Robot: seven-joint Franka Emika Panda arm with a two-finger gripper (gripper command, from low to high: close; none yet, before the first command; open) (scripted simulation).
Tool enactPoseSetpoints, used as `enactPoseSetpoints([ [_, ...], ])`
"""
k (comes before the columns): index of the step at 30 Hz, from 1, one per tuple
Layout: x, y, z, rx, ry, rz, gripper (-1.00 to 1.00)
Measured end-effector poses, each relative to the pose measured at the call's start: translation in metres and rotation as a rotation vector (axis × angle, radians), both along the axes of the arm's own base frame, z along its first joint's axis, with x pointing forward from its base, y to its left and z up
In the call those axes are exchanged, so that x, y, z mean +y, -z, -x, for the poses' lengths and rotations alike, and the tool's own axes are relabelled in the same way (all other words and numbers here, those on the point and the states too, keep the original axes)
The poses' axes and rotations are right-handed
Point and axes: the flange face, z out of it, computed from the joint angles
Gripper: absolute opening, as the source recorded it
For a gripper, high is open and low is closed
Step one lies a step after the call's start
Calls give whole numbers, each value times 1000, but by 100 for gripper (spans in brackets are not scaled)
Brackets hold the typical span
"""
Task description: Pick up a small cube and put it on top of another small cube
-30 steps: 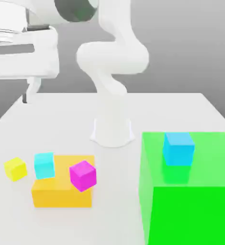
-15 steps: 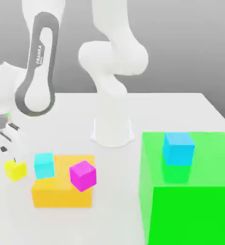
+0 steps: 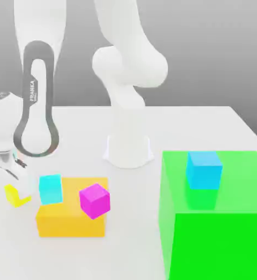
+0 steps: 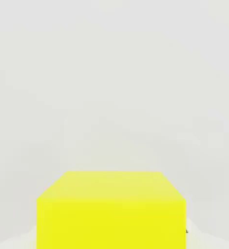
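Early days on this one, by the look of it. Gripper (image 3: pixel 15 183) down at table (image 3: pixel 207 131) level on the exterior view's left, right on top of the small yellow cube (image 3: pixel 13 196), with the white fingers covering the cube's upper part. Hard to call whether the fingers are spread around it or already pinching; can't tell from either angle. Hand view just has the yellow cube (image 4: pixel 111 209) sitting big and close against plain white table (image 4: pixel 111 73), so lined up pretty squarely at least. Cube apparently sitting on the table, not lifted, just beside the flat orange block (image 3: pixel 70 216). Cyan cube (image 3: pixel 50 188) resting on the near corner of that orange block, closest to the yellow one, and magenta cube (image 3: pixel 94 200) tilted on the block's other side. Bigger blue cube (image 3: pixel 204 169) way over on the big green block (image 3: pixel 218 219), well apart from the action. So, progress-wise: approach basically done, grasp maybe in progress, nothing stacked yet. Left to do: close firmly, lift, carry over to another small cube, set down on top, let go. Probably the cyan one as target since nearest, but only a guess. Tight spot there, so easy to bump the cyan cube on the way up.
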Motion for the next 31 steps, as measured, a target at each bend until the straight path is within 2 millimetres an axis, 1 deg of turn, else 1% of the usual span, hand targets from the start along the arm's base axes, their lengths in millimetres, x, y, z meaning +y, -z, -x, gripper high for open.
enactPoseSetpoints([
  [6,2,-40,1,-1,2,-5,-100],
  [7,1,-49,-8,-19,-5,-1,-100],
  [8,9,-59,-24,-38,-51,-6,-100],
  [9,24,-69,-46,-56,-125,-14,-100],
  [11,55,-91,-80,-90,-267,-30,-100],
  [13,83,-115,-104,-118,-394,-43,-100],
  [15,116,-133,-118,-119,-536,-53,-100],
  [17,154,-148,-127,-105,-692,-56,-100],
  [19,192,-163,-130,-82,-849,-47,-100],
  [21,228,-175,-128,-51,-1000,-25,-100],
  [22,236,-171,-123,-25,-1040,-18,-100],
  [23,240,-163,-121,-12,-1059,-15,-100],
  [27,243,-120,-119,1,-1078,-11,-100],
  [28,243,-110,-118,2,-1079,-10,100],
  [31,243,-110,-118,2,-1079,-10,100],
])
